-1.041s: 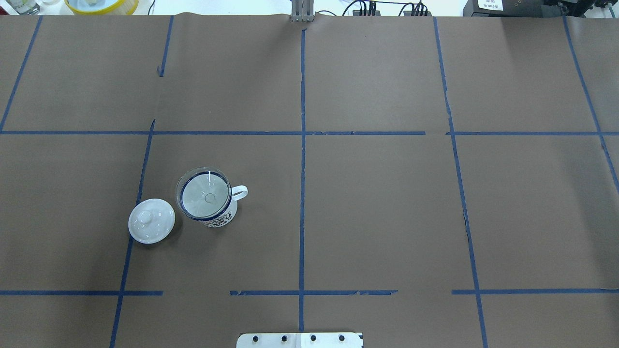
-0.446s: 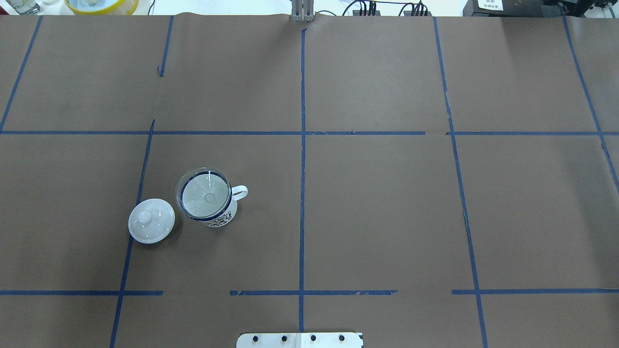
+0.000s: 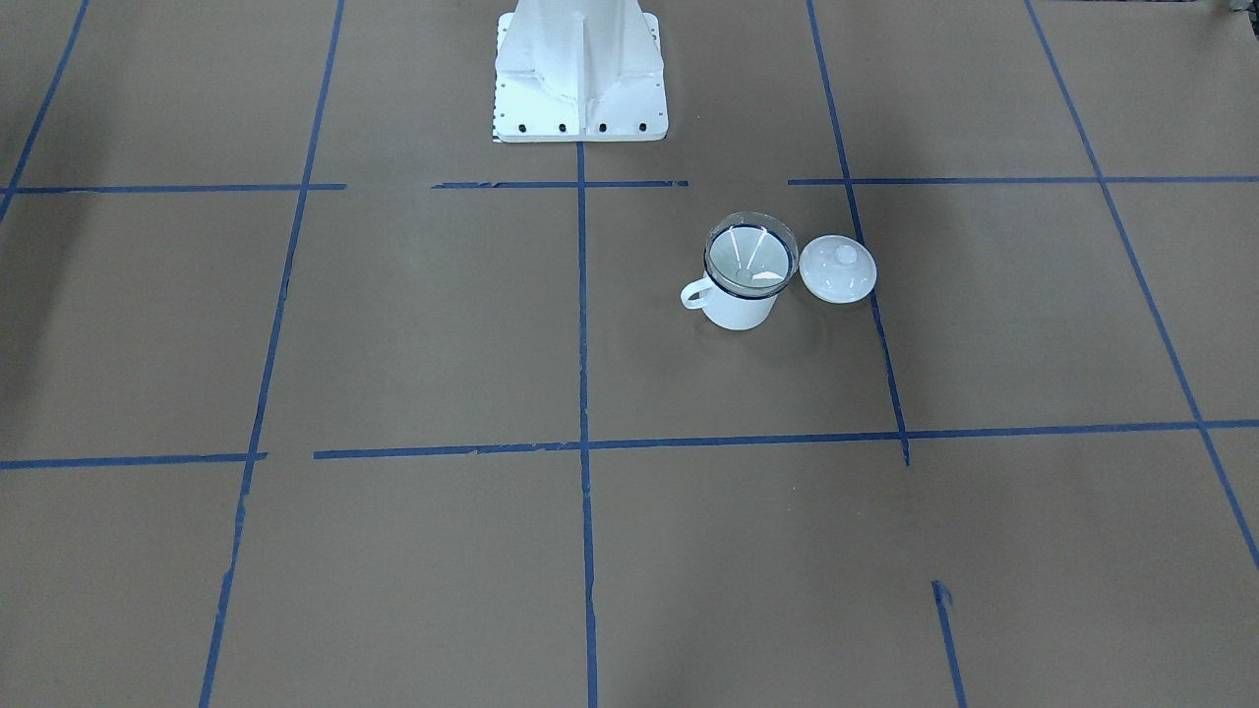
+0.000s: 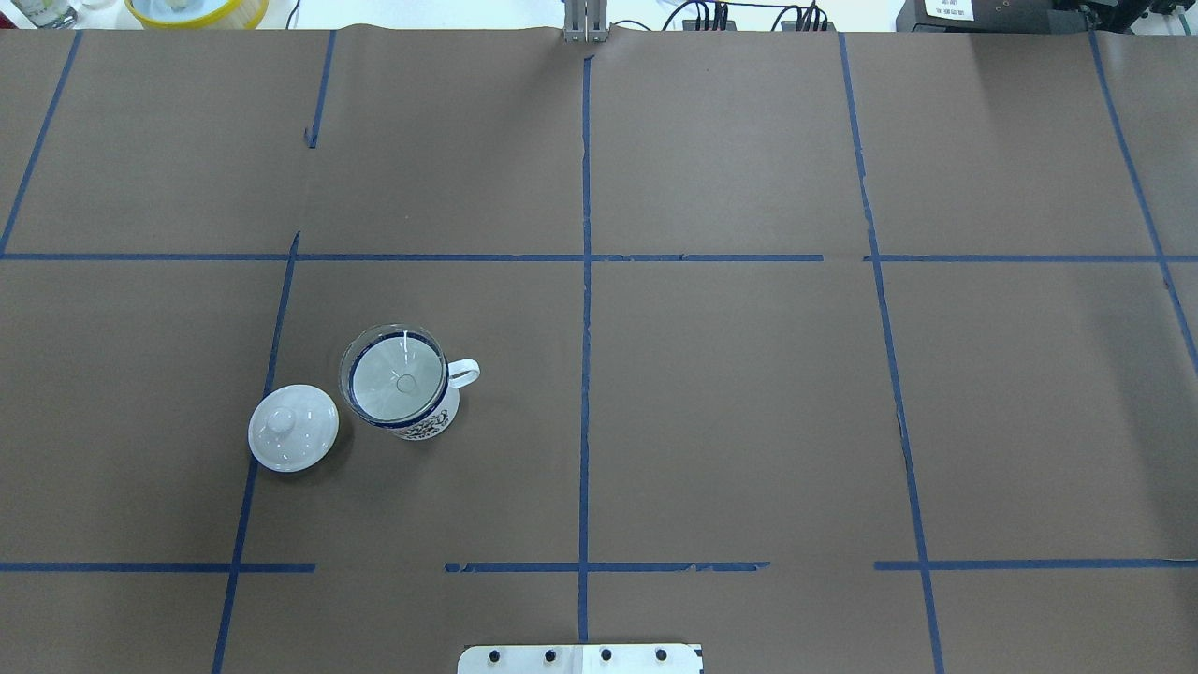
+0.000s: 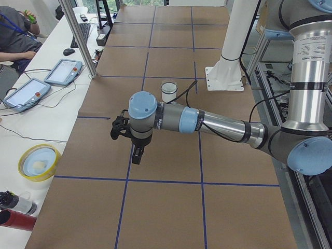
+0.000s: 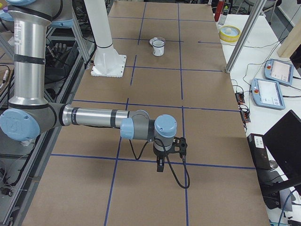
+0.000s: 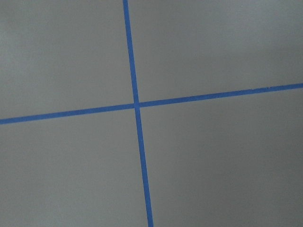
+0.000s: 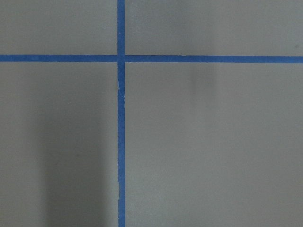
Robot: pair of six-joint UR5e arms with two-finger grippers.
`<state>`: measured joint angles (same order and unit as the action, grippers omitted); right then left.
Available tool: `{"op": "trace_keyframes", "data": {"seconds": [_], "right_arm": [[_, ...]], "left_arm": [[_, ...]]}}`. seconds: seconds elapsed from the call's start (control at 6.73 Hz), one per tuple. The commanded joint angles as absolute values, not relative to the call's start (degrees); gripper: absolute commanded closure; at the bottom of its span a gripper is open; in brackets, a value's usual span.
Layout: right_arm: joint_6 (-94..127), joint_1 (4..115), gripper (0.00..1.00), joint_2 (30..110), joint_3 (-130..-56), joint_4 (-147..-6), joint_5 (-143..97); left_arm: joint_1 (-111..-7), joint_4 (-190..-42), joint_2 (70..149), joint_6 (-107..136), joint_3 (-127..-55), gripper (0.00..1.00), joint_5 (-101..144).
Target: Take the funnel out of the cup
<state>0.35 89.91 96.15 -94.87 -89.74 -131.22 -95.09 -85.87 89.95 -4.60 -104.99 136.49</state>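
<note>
The white cup (image 4: 426,423) with a dark blue rim stands upright left of the table's middle, its loop handle to the view's right. The clear funnel (image 4: 398,382) sits in its mouth, rim on rim. Both also show in the front-facing view, the cup (image 3: 740,307) and the funnel (image 3: 750,254). Neither gripper is near them. The left gripper (image 5: 136,154) hangs over the table's left end and the right gripper (image 6: 161,165) over the right end. Each shows only in a side view, so I cannot tell if it is open or shut. The wrist views show only brown paper and blue tape.
A white domed lid with a knob (image 4: 293,428) lies on the table just left of the cup. The white robot base (image 3: 580,69) stands at the near middle edge. A yellow bowl (image 5: 39,162), tablets and a metal pole (image 5: 78,39) stand beyond the far edge.
</note>
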Motion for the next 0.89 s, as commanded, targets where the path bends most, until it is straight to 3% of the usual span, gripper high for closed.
{"op": "trace_keyframes", "data": {"seconds": [0.0, 0.74], "right_arm": [[0.4, 89.9, 0.0, 96.2, -94.8, -89.7, -131.2], [0.4, 89.9, 0.0, 96.2, -94.8, -89.7, -131.2]], "left_arm": [[-96.5, -90.1, 91.9, -4.4, -104.2, 0.0, 134.3], [-93.0, -100.0, 91.7, 6.0, -106.2, 0.0, 136.0]]}}
